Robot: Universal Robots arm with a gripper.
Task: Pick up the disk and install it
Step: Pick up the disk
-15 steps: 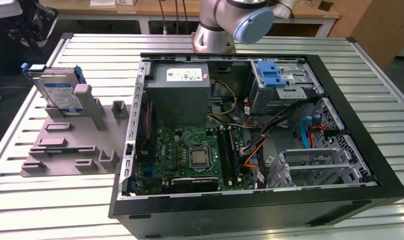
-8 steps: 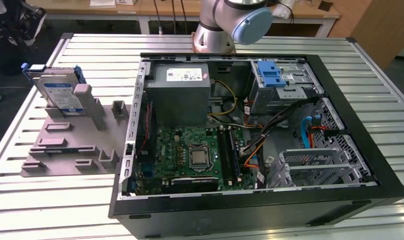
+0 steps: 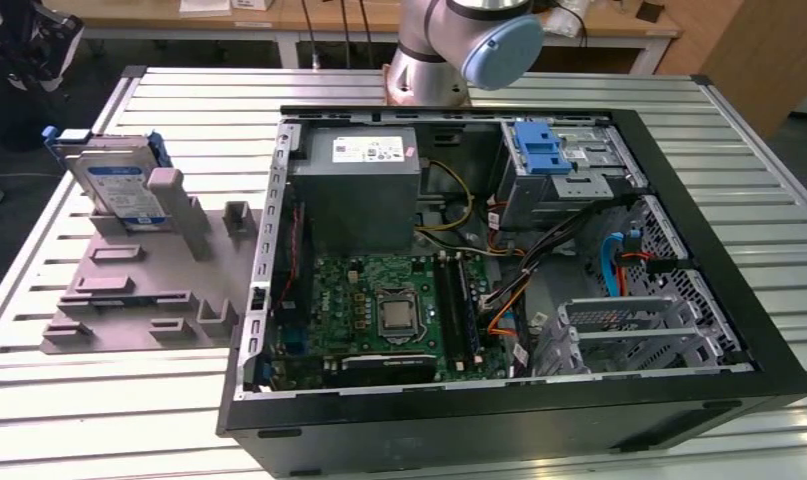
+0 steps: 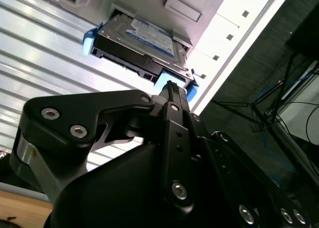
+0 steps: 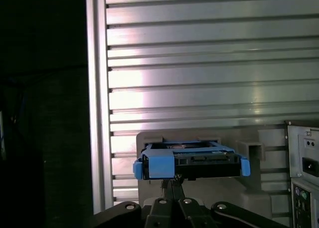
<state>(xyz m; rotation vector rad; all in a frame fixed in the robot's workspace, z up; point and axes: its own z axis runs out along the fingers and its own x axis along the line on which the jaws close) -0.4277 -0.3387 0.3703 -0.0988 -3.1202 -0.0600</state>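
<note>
A slatted silver metal table (image 3: 110, 420) carries everything. On it lies the open black tower computer case (image 3: 510, 425), its green board and cabling exposed, with a silver metal cage with a blue ribbed latch (image 3: 553, 150) at its far corner. The grey jointed robot arm (image 3: 450, 45) rises from behind the case. On the exterior view's left of the case, well apart from that cage, lies a grey moulded plastic holder plate (image 3: 123, 300) with several upright slots. The disk (image 3: 116, 185), a flat silver-metal hard drive with a white and dark-blue label and a bright blue plastic frame, stands on edge in the holder's far slot, so it has not been picked up. In the first wrist view the disk (image 5: 199, 161) faces the camera edge-on, its long axis running crosswise to the line along which the black pincer (image 5: 172, 182) points, and it lies straight ahead of the tips, about level with its middle. In the second wrist view the pincer (image 4: 172, 86) looks pressed together and pinches nothing. Its tips are near the blue frame, but I cannot tell whether they touch it.
</note>
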